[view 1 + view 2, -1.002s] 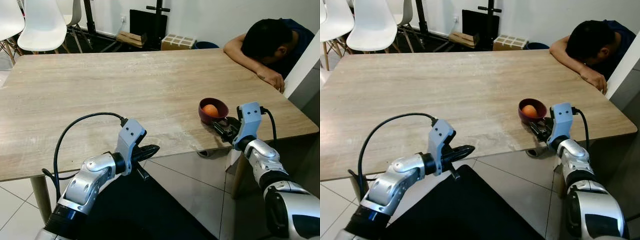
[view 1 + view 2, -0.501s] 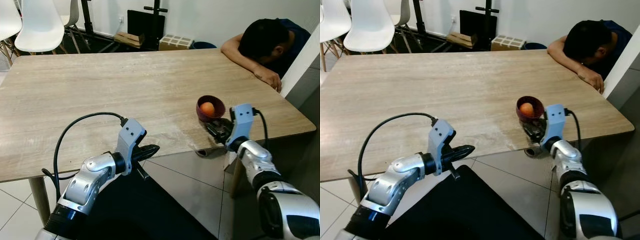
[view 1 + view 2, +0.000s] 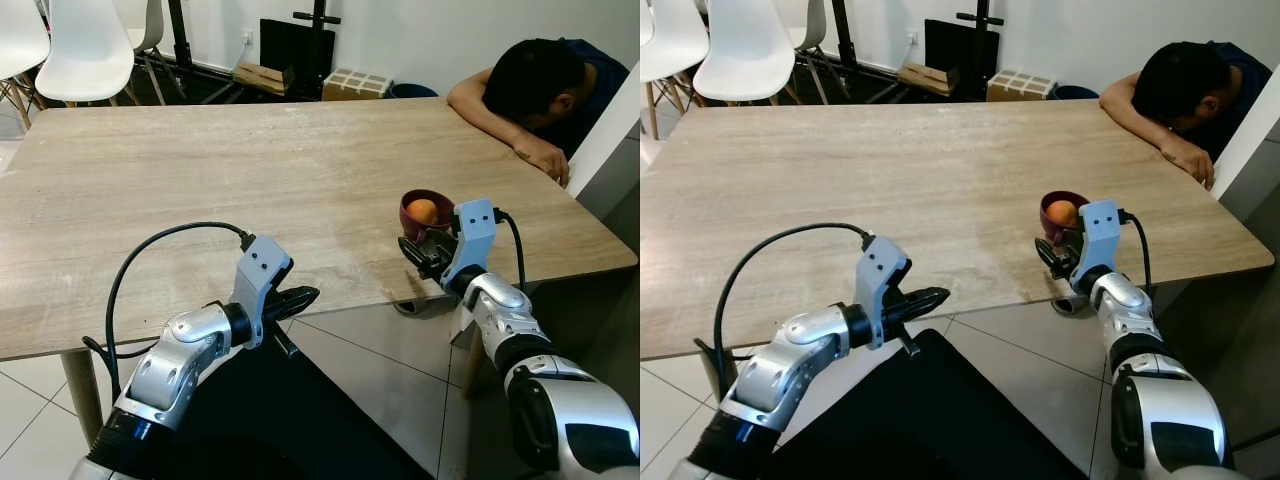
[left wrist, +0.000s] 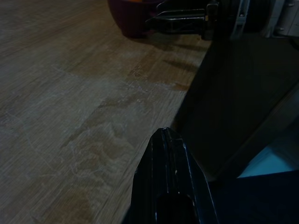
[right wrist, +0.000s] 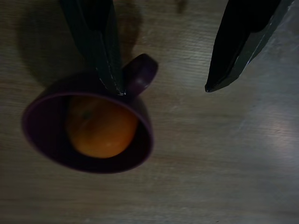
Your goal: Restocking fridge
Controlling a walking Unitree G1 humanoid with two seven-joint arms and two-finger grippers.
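Pale wood-grain table (image 3: 200, 180) takes up most of the room, standing on a light tiled floor (image 3: 380, 370). Near its front right edge sits a dark maroon cup (image 5: 88, 135) holding an orange (image 5: 100, 126). The right gripper (image 5: 163, 88), fingers spread wide, hovers just beside the cup's handle. The left gripper (image 3: 300, 298), fingers pressed together, hangs off the table's front edge. Beyond the table stand white chairs (image 3: 85, 50); a person (image 3: 540, 85) slumps over its far right corner.
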